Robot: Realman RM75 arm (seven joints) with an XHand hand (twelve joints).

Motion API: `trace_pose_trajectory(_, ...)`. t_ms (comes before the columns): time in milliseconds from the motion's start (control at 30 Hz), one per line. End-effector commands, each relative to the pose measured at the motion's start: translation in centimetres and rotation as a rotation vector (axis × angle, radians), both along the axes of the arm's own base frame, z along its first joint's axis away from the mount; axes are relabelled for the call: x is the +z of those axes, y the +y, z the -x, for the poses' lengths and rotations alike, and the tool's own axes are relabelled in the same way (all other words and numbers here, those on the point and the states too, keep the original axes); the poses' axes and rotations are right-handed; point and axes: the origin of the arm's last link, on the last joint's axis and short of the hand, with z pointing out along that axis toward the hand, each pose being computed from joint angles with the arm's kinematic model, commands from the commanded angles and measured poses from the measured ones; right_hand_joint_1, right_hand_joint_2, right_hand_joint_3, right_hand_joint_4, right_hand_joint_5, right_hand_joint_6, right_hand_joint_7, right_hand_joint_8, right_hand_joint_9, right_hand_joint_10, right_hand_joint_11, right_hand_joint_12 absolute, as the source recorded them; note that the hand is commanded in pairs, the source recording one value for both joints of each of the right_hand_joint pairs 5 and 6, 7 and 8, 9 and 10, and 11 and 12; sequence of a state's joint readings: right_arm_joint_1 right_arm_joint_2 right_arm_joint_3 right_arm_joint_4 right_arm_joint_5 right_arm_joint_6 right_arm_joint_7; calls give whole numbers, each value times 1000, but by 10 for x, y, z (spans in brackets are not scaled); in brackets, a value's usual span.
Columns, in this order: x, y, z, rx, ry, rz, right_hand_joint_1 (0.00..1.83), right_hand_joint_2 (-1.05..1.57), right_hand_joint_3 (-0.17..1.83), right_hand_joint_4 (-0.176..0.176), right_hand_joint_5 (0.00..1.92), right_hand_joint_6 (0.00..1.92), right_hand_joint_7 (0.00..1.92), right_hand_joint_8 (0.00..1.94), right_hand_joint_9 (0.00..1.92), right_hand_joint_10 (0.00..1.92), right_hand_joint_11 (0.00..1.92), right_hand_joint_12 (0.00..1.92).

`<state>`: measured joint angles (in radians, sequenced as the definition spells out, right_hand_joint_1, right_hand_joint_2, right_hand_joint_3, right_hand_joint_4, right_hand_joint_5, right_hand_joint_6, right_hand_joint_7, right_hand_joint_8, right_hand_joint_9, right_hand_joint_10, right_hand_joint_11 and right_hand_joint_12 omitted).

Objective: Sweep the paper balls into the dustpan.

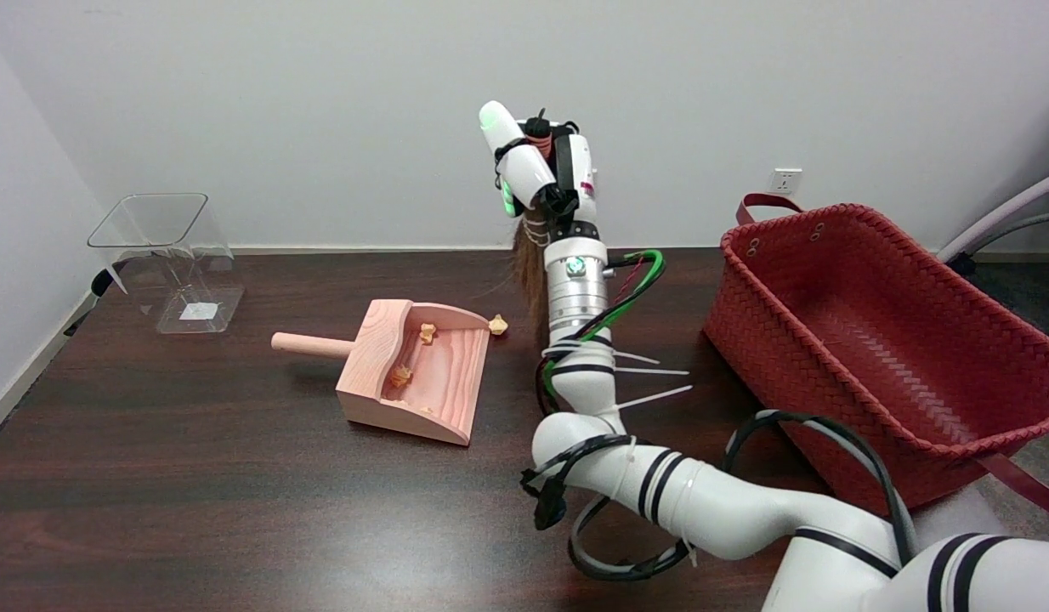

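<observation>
The right hand (pixel 541 170) is raised above the counter's (pixel 193 476) far edge, at about its middle, with the white arm rising to it from the lower right corner. Its fingers (pixel 512 140) are closed around the top of a small brush (pixel 531 285), whose brown bristles hang down behind the wrist and reach toward the dark wood; most of the brush is hidden by the arm, so I cannot tell whether the bristle tips touch the surface.

The wooden dustpan (pixel 422 374) lies flat near the counter's middle, a little left of the arm. Its round handle points toward the left edge and its open mouth faces right, toward the arm. Two paper balls (pixel 400 375) sit inside the pan, one near its far wall and one against the back wall, with a tiny scrap by the near lip. A third paper ball (pixel 497 323) lies on the counter just outside the pan's far right corner, near the bristles.

A clear plastic bin (pixel 163 259) stands at the far left corner of the counter. A red woven basket (pixel 873 340) sits at the right edge, well apart from the dustpan.
</observation>
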<state>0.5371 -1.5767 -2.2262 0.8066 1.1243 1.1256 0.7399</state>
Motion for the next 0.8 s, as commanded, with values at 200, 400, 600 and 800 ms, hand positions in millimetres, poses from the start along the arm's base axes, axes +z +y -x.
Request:
trace_pose_trajectory(200,12,-22,33,-178,236,-73,656,1571,69,0,1920,1920,1920,1920,1920,1920,1920,1920)
trace_pose_trajectory(400,-20,-25,45,-231,277,-135,640,1571,65,0,1920,1920,1920,1920,1920,1920,1920,1920)
trace_pose_trajectory(600,-50,-21,63,-292,256,-215,632,1571,53,0,1920,1920,1920,1920,1920,1920,1920,1920)
trace_pose_trajectory(800,-64,-12,75,-324,152,-265,628,1571,41,0,1920,1920,1920,1920,1920,1920,1920,1920)
